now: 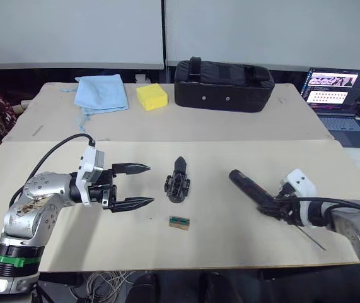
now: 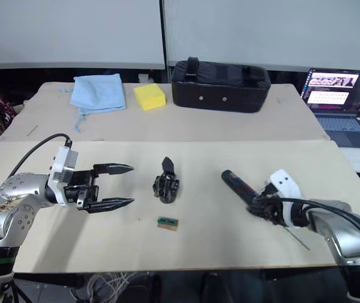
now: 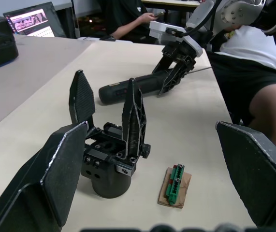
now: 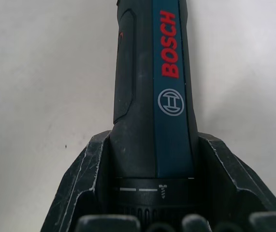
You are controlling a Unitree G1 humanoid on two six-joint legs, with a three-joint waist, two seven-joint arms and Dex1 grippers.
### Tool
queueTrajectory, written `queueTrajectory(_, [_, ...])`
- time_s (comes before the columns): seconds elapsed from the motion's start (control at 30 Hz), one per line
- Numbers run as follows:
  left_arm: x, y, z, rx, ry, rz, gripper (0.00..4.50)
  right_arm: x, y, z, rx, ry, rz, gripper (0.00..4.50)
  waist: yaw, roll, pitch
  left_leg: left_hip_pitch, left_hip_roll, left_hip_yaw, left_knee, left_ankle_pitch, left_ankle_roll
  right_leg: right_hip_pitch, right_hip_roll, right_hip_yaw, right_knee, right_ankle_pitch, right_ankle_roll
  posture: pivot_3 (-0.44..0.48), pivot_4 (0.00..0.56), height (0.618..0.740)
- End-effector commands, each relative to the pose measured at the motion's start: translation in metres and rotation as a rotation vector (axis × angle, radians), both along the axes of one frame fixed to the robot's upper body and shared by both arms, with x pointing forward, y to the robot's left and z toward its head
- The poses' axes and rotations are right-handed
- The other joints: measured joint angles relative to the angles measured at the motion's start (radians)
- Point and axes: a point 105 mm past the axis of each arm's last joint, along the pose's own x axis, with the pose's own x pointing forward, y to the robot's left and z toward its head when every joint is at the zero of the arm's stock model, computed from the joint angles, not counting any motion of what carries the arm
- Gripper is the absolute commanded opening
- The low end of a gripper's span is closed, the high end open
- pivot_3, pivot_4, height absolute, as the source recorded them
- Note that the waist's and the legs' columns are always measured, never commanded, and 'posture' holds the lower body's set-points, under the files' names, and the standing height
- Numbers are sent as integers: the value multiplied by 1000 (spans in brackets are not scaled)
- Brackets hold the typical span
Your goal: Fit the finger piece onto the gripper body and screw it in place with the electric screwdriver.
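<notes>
The gripper body (image 1: 177, 183) stands in the middle of the near table. Two black pointed fingers rise from it, one with a flat textured face (image 3: 82, 99). I cannot tell whether either is the loose finger piece. My left gripper (image 1: 149, 185) hovers open just left of the body, apart from it, its fingers pointing at it. The electric screwdriver (image 1: 246, 183) lies slanted on the table to the right, its thin bit (image 1: 312, 240) toward the front edge. My right gripper (image 1: 274, 205) is shut on its front end, one finger on each side of the barrel (image 4: 169, 72).
A small green part on a cardboard scrap (image 1: 179, 222) lies in front of the gripper body. On the far table are a black bag (image 1: 224, 84), a yellow sponge (image 1: 152, 96) and a blue cloth (image 1: 101, 93). A laptop (image 1: 337, 95) sits at the right. A person (image 3: 254, 82) sits beside the table.
</notes>
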Motion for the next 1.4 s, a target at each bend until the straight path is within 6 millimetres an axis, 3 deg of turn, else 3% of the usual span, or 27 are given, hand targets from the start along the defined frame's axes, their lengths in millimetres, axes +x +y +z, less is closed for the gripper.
queueTrajectory(0.03, [-7, -1, 4, 27, -43, -33, 4500, 8, 2, 6, -32, -56, 17, 1978, -3, 0, 0, 0, 0, 0, 0, 0, 0, 0, 0, 0, 0, 0, 0, 0, 150, 740])
queueTrajectory(0.07, [-8, 0, 3, 33, -43, -30, 4500, 9, 1, 6, -47, -46, 16, 1978, -7, 0, 0, 0, 0, 0, 0, 0, 0, 0, 0, 0, 0, 0, 0, 0, 150, 740])
queueTrajectory(0.13, [-8, 2, 2, 38, -42, -23, 4500, 9, 1, 9, -63, -31, 21, 3004, -8, 0, 0, 1, 0, 0, 0, 0, 0, 0, 0, 0, 0, 0, 0, 0, 150, 740])
queueTrajectory(0.27, [-9, 5, -1, 42, -30, -6, 4500, 6, 5, 21, -85, 6, 57, 4407, -5, 0, 0, 1, 0, 0, 0, 0, 0, 0, 0, 0, 1, 0, 0, 0, 150, 740])
queueTrajectory(0.3, [-10, 6, -3, 51, -24, -4, 4500, 4, 8, 25, -64, 37, 61, 4487, -5, 0, 0, 0, 0, 0, 0, 0, 0, 0, 0, 0, 0, 0, 0, 0, 150, 740])
queueTrajectory(0.43, [-11, 9, -8, 55, -4, 3, 4500, -7, -3, 30, -334, 133, 137, 4487, -4, 0, 0, 0, 0, 1, 0, 0, 0, -1, -1, 1, 0, 0, 0, 0, 150, 740])
queueTrajectory(0.63, [-13, 8, -10, 62, 5, -10, 4500, -18, -1, 43, -359, 343, 145, 4487, -5, -1, 0, 0, 1, 0, 0, 0, 0, -1, -1, -1, 0, -1, -2, 0, 150, 740])
queueTrajectory(0.7, [-13, 6, -11, 62, 5, -14, 4500, -11, 3, 44, -353, 359, 120, 4487, -7, -1, 0, 0, 1, 0, 0, 0, 0, -2, -1, -1, 0, -1, -2, 0, 150, 740])
queueTrajectory(1.0, [-26, -2, -20, 54, 33, -41, 4500, 13, 6, 26, -414, 416, 49, 4487, -5, -1, 0, -2, 0, 1, 0, 0, 0, -4, -1, 0, 0, 0, -2, 0, 150, 740])
queueTrajectory(1.37, [-26, -7, -19, 45, 19, -38, 4500, 9, 12, 10, -467, 472, 123, 4487, -4, -1, 0, -1, 1, 1, 0, 0, 0, -3, -1, -1, 1, 0, -3, 0, 150, 740])
queueTrajectory(1.4, [-25, -7, -19, 44, 17, -37, 4500, 11, 12, 10, -469, 467, 124, 4245, -4, -1, 0, -1, 1, 1, 0, 0, 0, -3, -1, -1, 1, 0, -3, 0, 150, 740])
